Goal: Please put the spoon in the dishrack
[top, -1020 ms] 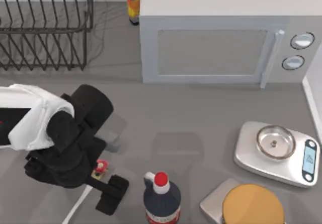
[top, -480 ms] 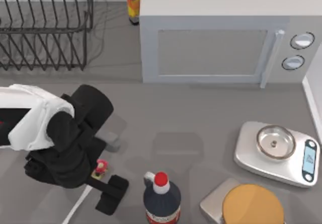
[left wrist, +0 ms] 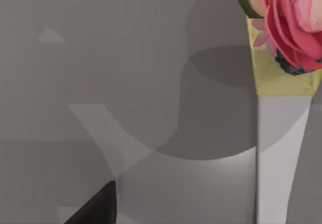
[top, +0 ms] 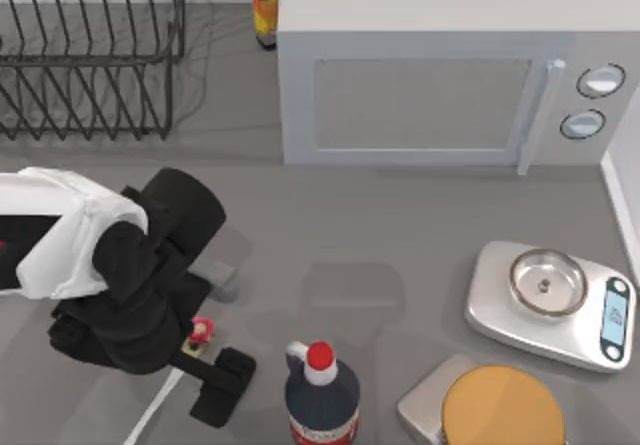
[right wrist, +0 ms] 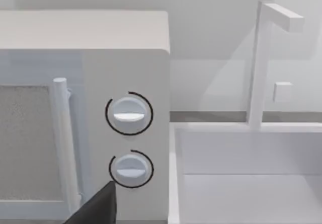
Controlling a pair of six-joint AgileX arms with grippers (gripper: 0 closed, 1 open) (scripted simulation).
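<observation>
The spoon [top: 152, 408] lies on the grey table near the front left. Its white handle runs diagonally up to a red-and-yellow knob [top: 197, 335]. My left gripper [top: 214, 335] hangs over that knob end, open, with one finger on each side of the handle. In the left wrist view the white handle [left wrist: 282, 158] and the pink-and-yellow knob [left wrist: 289, 27] are close up, with one black fingertip [left wrist: 98, 209] apart from them. The dishrack [top: 90, 60] stands at the back left, well away from the spoon. A dark fingertip [right wrist: 98, 209] of my right gripper faces the microwave's dials.
A grey microwave [top: 420, 95] fills the back centre, with a sauce bottle [top: 265, 10] beside it. A dark bottle with a red cap [top: 320, 390] stands just right of the left gripper. A kitchen scale with a steel bowl [top: 550, 300] and an orange-topped object [top: 500, 405] sit at the front right.
</observation>
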